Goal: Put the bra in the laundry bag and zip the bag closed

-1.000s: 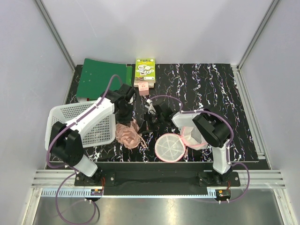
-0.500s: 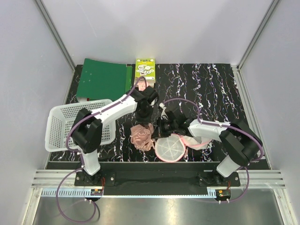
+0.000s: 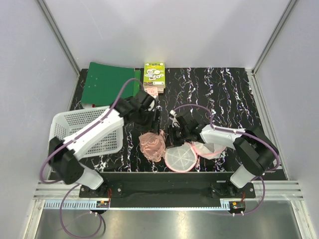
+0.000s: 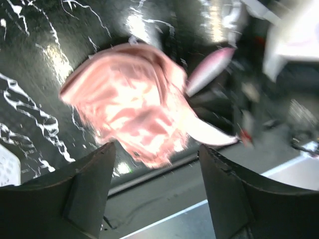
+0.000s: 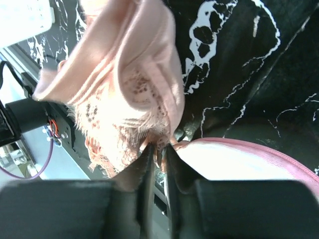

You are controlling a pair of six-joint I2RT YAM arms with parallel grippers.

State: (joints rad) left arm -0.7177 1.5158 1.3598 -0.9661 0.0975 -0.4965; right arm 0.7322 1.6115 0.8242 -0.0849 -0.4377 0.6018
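**Top view.** Bra (image 3: 152,145): crumpled pink heap on the black marbled counter (image 3: 224,94), touching the left edge of the laundry bag (image 3: 180,157) (bag lying open, two round halves side by side). Left hand (image 3: 154,124): over the far side of the bra. Right hand (image 3: 170,137): at the bra's right edge, between bra and bag. Also present: white lattice basket (image 3: 84,132) at left, green folder (image 3: 107,84) and printed box (image 3: 154,74) at the back.

**Left wrist view.** Left hand (image 4: 155,152): fingers (image 4: 84,189) spread wide, nothing gripped. Bra (image 4: 127,107): beyond the fingertips, lying on the counter. Pink-edged bag (image 4: 212,67): just beside the bra (blurred).

**Right wrist view.** Right hand (image 5: 158,154): fingers (image 5: 145,174) pressed nearly together, pinching the lacy hem of the bra (image 5: 129,74). Bag (image 5: 239,164): pink rim just right of the fingertips.
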